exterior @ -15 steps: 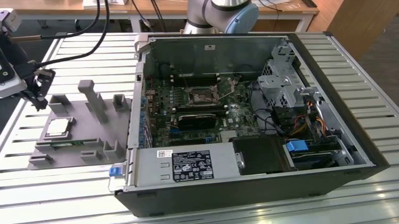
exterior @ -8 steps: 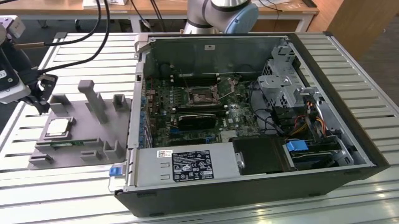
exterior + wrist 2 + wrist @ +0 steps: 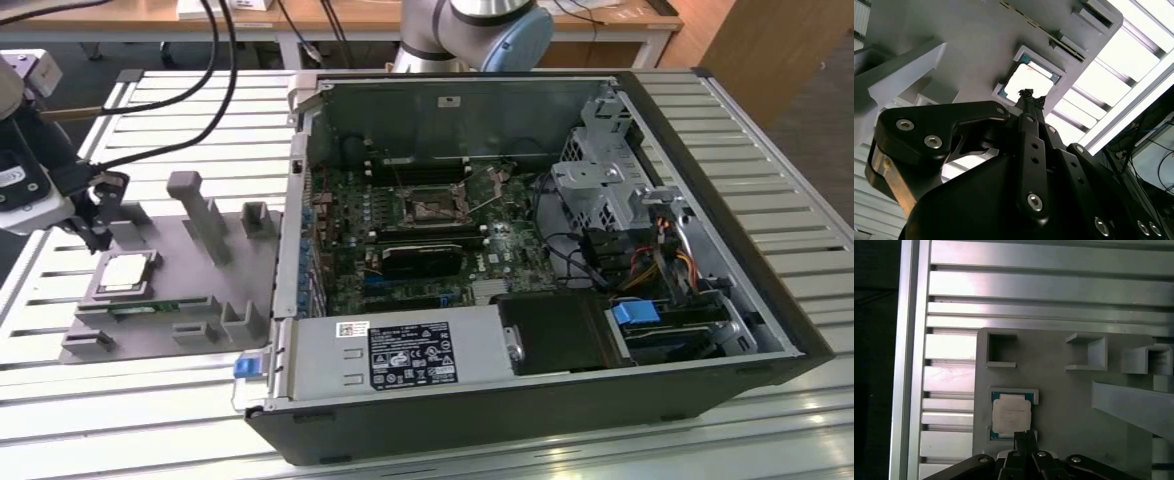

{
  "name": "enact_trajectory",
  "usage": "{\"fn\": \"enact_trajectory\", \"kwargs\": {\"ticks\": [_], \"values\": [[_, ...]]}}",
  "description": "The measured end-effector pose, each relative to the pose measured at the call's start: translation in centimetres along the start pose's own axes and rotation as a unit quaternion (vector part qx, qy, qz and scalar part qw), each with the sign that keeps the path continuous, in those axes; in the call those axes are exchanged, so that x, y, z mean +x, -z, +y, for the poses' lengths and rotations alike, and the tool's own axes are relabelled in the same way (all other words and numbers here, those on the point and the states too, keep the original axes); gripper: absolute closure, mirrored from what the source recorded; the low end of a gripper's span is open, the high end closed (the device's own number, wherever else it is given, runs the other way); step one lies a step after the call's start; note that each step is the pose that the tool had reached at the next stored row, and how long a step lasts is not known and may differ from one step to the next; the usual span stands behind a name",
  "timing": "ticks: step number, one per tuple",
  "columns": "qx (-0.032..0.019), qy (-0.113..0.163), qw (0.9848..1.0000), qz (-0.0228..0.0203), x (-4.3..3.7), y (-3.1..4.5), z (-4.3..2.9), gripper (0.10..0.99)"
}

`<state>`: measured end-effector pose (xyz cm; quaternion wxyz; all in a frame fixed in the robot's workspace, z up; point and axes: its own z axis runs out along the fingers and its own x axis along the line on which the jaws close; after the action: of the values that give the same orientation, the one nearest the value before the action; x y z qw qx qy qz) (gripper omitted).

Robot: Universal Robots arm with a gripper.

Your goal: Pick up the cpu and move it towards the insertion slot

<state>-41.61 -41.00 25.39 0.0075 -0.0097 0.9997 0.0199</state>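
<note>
The cpu lies flat in a square recess of the grey tray at the exterior view's left, silver top up. It also appears in both wrist views, cpu and cpu. My gripper hangs just above the tray beside the chip's edge, shut with nothing in it; its fingertips sit together at the chip's rim. In the second wrist view the gripper hovers over the chip. The insertion slot sits on the motherboard inside the open computer case, far from the gripper.
The tray carries several upright grey blocks near the chip. The open computer case holds a black module, drive cage and cables. All rests on a slatted metal table.
</note>
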Motion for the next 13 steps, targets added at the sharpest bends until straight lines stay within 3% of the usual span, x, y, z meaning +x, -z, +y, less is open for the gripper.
{"fn": "enact_trajectory", "kwargs": {"ticks": [13], "values": [[0.0000, 0.000, 1.0000, 0.0000, 0.48, -2.36, -0.22, 0.984]]}}
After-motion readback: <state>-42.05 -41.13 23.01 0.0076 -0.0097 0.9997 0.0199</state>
